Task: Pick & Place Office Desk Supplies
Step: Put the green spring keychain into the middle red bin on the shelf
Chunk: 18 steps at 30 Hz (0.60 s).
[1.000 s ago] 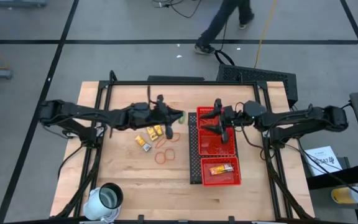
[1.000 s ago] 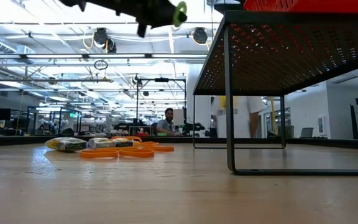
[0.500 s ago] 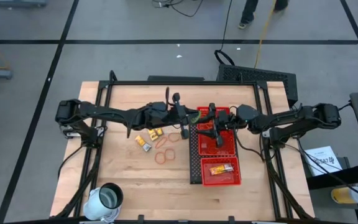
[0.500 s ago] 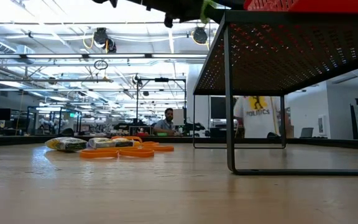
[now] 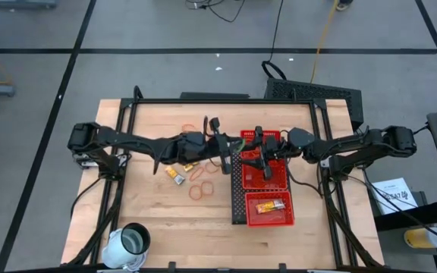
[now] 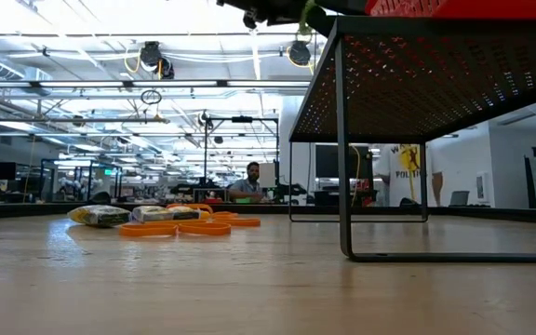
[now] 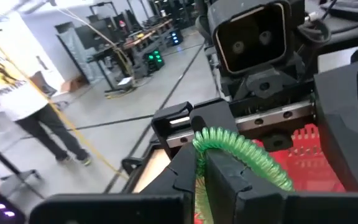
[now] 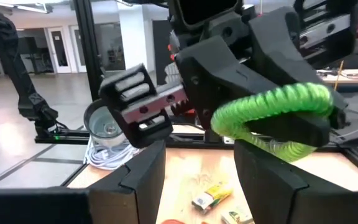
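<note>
Green coil: a springy green spiral loop (image 7: pixel 244 157) is pinched between the left gripper's fingers (image 7: pixel 225 180), held up in the air right at the edge of the red mesh tray (image 5: pixel 264 216).
Left fingers: pressed together on the coil, nearly fully closed, seen clearly in the left wrist view.
Right fingers: set apart (image 8: pixel 143 171), with nothing between them; the green coil (image 8: pixel 272 109) is seen just ahead of them, not touched as far as can be told.
Left gripper: (image 5: pixel 230 145) reached out level over the table toward the tray's near-left edge, arm stretched long and high.
Right gripper: (image 5: pixel 250 155) stretched in from the other side over the tray's top compartment, facing the left one nose to nose.
From above: orange rubber bands (image 5: pixel 202 182) and yellow packets (image 5: pixel 179 174) are spotted on the wood table (image 5: pixel 158 220), one packet (image 5: pixel 270 205) in the tray's nearest compartment, a white cup (image 5: pixel 131 241) at the table corner.
From table height: the bands (image 6: pixel 189 226) are seen lying flat, the tray's underside (image 6: pixel 435 84) raised on legs, and the coil's green tip (image 6: pixel 307 13) high up.
</note>
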Tool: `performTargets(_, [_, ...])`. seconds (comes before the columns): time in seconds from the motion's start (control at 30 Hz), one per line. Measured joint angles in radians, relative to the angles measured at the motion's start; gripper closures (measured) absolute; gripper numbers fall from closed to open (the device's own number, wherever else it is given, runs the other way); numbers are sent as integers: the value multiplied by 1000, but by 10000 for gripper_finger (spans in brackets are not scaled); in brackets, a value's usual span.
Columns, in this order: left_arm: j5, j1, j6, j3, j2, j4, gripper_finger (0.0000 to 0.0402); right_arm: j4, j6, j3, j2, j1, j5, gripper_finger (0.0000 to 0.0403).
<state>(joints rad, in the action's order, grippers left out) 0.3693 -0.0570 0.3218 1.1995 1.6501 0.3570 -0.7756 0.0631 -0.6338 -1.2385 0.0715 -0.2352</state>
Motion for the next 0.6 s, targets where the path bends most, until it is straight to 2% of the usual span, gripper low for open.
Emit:
performTargets(0.17, [29,-17,11,0,0,-4,394,-13,-9,0,0,0,3,222])
performTargets(0.43, [94,-20,17,0,-1,-15,371,-96,-7,0,0,-12,2,222])
performTargets(0.6, [100,-12,17,0,-1,-16,385,-110,3,0,1,-27,2,223])
